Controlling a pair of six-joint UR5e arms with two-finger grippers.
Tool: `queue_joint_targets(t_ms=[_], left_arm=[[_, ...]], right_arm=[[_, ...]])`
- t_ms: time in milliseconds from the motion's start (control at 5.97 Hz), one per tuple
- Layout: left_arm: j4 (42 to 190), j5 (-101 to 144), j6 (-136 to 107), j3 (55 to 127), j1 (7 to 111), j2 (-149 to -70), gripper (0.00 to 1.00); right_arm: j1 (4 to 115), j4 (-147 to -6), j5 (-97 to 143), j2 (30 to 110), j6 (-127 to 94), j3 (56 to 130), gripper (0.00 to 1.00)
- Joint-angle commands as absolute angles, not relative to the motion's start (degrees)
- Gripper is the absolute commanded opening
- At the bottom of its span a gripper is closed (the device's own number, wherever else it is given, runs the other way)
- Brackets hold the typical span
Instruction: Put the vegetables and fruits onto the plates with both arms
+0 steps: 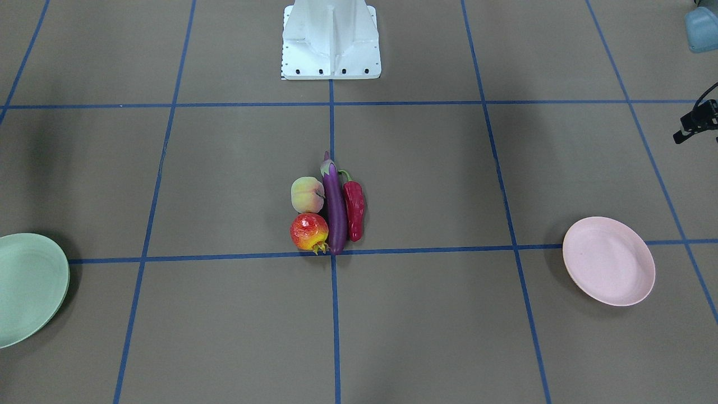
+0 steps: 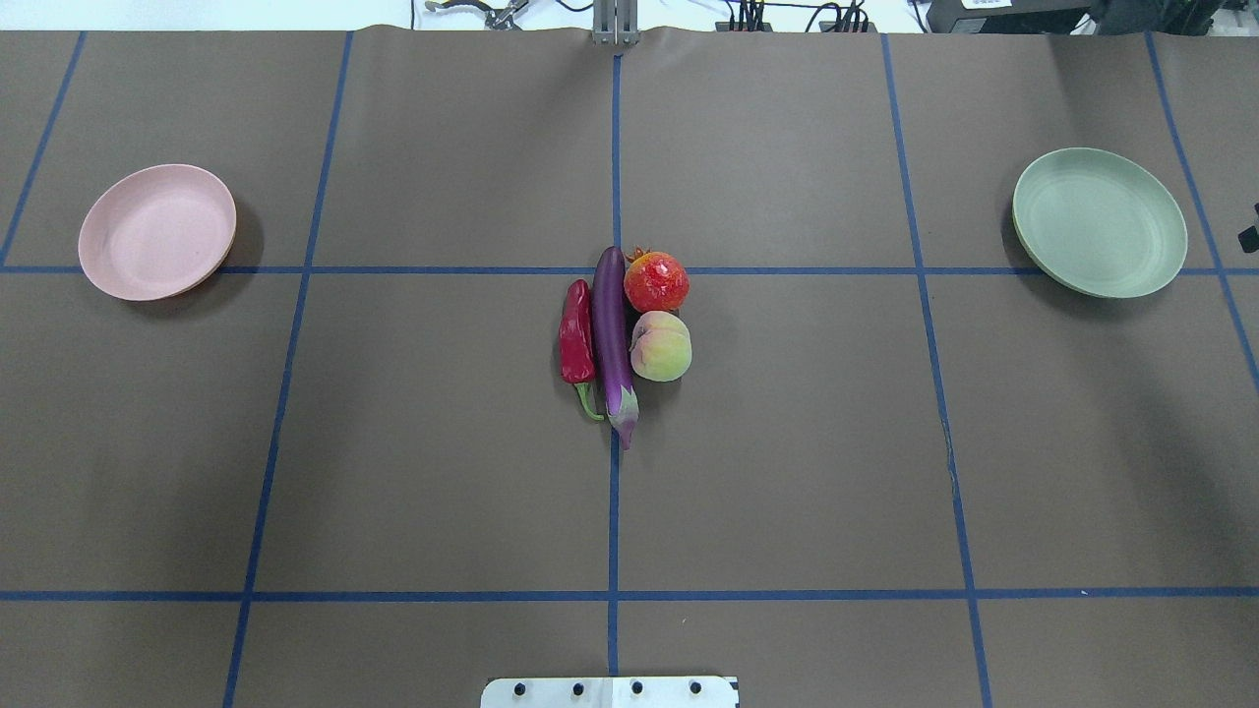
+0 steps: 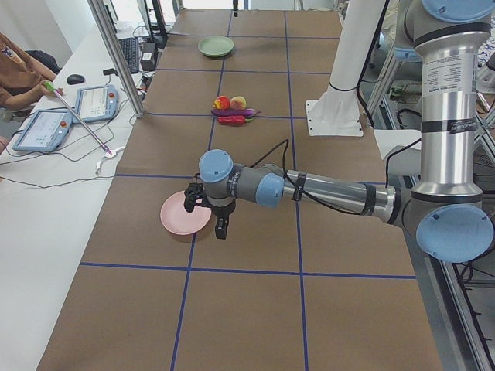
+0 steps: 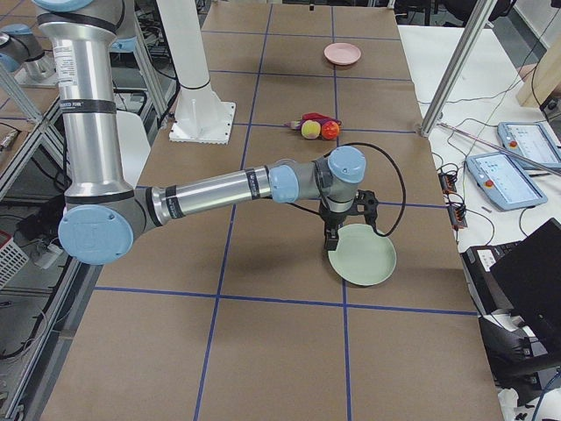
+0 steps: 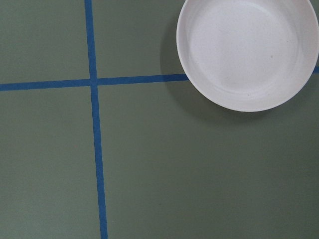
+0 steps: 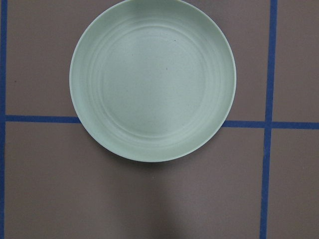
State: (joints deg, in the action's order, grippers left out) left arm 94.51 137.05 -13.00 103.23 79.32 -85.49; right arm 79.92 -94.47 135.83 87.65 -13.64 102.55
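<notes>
The purple eggplant [image 2: 612, 334] lies at the table's middle, with the red chili [image 2: 576, 339] on one side and the peach [image 2: 661, 346] and pomegranate [image 2: 656, 281] on the other, all touching or nearly so. The pink plate [image 2: 157, 231] is bare at the far left and the mint green plate [image 2: 1100, 221] is bare at the far right. My left gripper [image 3: 222, 230] hovers by the pink plate's [image 3: 184, 214] edge. My right gripper [image 4: 331, 244] hovers by the green plate's [image 4: 362, 254] edge. Both are open. Neither wrist view shows fingers.
The white base block [image 2: 610, 691] stands at the near table edge. Blue tape lines grid the brown table. Aluminium posts [image 3: 116, 54] and operator tablets [image 3: 46, 127] stand along the far side. A person's arm [image 3: 23, 77] is at that side.
</notes>
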Motion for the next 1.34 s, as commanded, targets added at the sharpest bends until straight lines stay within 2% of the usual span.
queue_joint_targets(t_ms=[0,335,671,1173], left_arm=[[95.5,137.2,-13.6,105.4,79.4,-84.6,1.00],[95.7,137.2,-14.1,105.6,79.3,-84.6,1.00],[95.9,137.4,-20.0,109.0,78.8,-87.0,1.00],[95.4,134.4,-39.8,110.7,59.9,-99.4,1.00]], right_arm=[[80.1,-94.2,136.6,90.9,-13.7,105.5,1.00],[80.0,-93.7,140.9,93.2,-14.1,107.6,1.00],[80.0,-93.8,141.4,93.8,-14.1,109.0,1.00],[77.5,-93.6,144.1,93.0,-14.1,109.1,1.00]])
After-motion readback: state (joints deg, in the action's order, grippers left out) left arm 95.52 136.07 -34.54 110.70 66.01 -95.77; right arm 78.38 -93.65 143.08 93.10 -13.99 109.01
